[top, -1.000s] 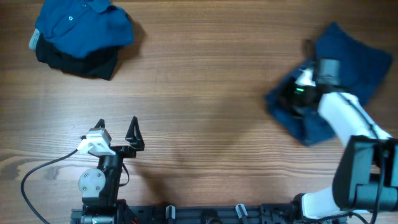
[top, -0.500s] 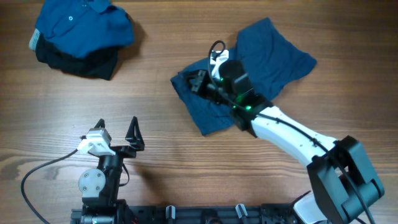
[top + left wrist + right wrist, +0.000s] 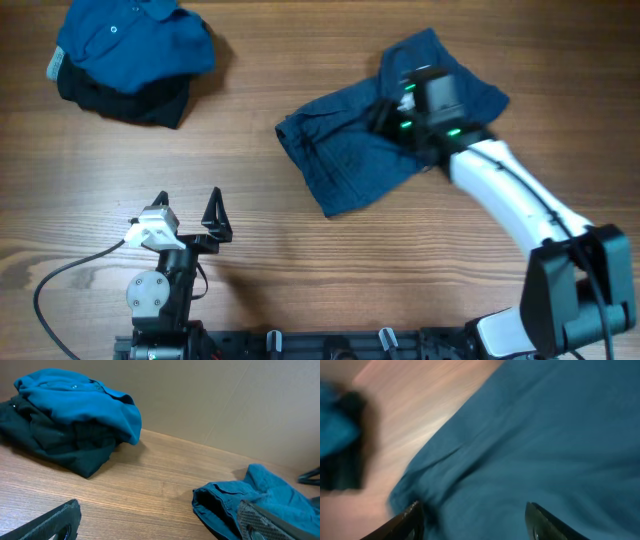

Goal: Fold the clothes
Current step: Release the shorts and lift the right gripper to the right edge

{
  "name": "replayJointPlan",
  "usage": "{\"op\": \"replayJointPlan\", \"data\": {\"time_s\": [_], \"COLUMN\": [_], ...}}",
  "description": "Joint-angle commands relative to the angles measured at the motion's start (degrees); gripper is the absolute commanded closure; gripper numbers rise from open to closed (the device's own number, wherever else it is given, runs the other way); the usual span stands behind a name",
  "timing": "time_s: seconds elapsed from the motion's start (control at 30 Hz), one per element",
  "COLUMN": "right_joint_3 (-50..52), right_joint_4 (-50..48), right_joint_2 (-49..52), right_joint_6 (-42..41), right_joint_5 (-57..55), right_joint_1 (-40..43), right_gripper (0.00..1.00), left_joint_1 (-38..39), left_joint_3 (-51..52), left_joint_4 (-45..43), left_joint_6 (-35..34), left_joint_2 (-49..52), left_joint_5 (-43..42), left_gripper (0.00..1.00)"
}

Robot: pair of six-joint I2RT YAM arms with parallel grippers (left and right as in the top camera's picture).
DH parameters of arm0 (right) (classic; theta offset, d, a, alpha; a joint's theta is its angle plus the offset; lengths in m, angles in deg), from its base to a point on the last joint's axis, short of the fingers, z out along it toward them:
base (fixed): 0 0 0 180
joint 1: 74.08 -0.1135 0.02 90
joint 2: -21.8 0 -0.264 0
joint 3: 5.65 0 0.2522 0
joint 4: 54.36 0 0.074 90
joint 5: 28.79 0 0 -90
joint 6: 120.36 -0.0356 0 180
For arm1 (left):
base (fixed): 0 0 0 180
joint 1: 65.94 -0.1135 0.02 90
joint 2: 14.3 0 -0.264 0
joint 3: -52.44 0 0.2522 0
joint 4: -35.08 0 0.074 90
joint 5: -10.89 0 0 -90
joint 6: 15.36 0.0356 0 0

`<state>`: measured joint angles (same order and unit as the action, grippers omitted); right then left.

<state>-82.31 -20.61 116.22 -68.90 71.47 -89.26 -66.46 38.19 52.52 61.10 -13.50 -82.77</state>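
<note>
Left gripper (image 3: 188,205): at the near-left of the table (image 3: 300,250), well apart from both lots of clothing. Jaws spread wide, nothing between them; the left wrist view (image 3: 155,530) shows the same.
Right gripper (image 3: 390,112): over the blue garment (image 3: 345,165), arm reaching in from the near-right corner. In the right wrist view (image 3: 475,520) the two fingertips stand apart with only cloth visible beyond them, so the jaws are open and not pinching. That view is blurred; cannot tell whether the tips touch the fabric.
Blue garment: lies unfolded and rumpled at centre-right of the table, one lobe toward the far right, a wider part toward the centre with a creased hem edge at its left. The left wrist view (image 3: 225,500) shows that hem edge bunched up.
Blue polo shirt (image 3: 130,40): far-left corner, lying on top of a black garment (image 3: 130,100). Both look folded into a stack.
</note>
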Motion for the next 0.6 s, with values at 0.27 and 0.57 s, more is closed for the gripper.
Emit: {"op": "replayJointPlan", "data": {"time_s": [0.27, 0.57], "right_joint_3": [-3.74, -3.74], "right_joint_4": [9.38, 5.95], "right_joint_2": [-0.59, 7.58], "right_joint_6": [19.15, 31.30], "right_joint_5": [-2.40, 12.31], "right_joint_1": [20.61, 17.86], "right_gripper": [0.69, 0.74], "left_joint_1": [-0.39, -0.39], "left_joint_3": [0.17, 0.17], "left_joint_4": [0.50, 0.50], "left_joint_6": [1.36, 1.36], "left_joint_2": [-0.42, -0.42], "left_joint_5": [0.74, 0.74], "left_gripper": [0.00, 0.00]}}
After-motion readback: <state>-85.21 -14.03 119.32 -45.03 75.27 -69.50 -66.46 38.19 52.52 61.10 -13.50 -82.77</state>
